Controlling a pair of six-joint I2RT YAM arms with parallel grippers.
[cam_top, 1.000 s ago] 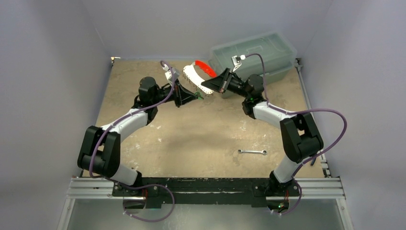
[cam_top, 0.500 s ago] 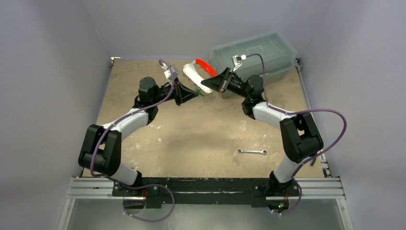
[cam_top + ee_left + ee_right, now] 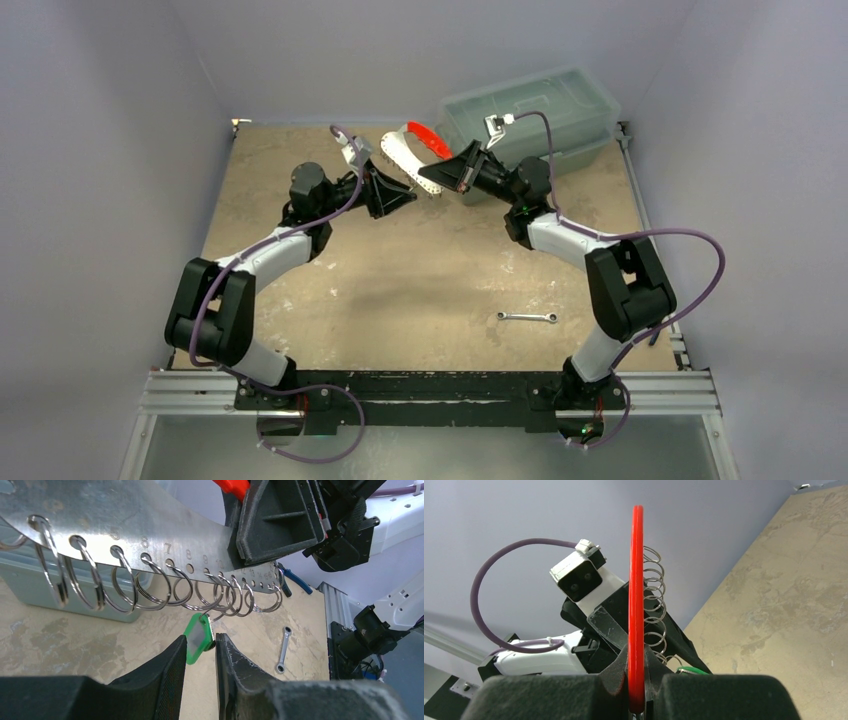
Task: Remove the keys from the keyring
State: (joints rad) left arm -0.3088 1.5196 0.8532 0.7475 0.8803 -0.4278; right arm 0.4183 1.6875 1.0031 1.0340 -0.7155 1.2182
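The keyring (image 3: 402,152) is a white oval loop with a red section (image 3: 429,140), held in the air at the back of the table. My right gripper (image 3: 452,174) is shut on it; the right wrist view shows its pads pinching the red section (image 3: 637,595) edge-on. In the left wrist view the keyring (image 3: 150,525) is a flat numbered band hung with several wire rings (image 3: 155,587). My left gripper (image 3: 200,645) is opening at the green-headed key (image 3: 198,637), which hangs from one ring. In the top view my left gripper (image 3: 405,198) sits just below-left of the loop.
A clear plastic bin (image 3: 530,110) stands at the back right, behind the keyring. A slim silver wrench (image 3: 527,317) lies on the table at the front right and also shows in the left wrist view (image 3: 283,650). Blue-handled pliers (image 3: 295,579) lie by the right rail.
My left gripper has moved a little up and back toward the loop, and the green head no longer shows at its tips in the top view. The right gripper keeps its hold.
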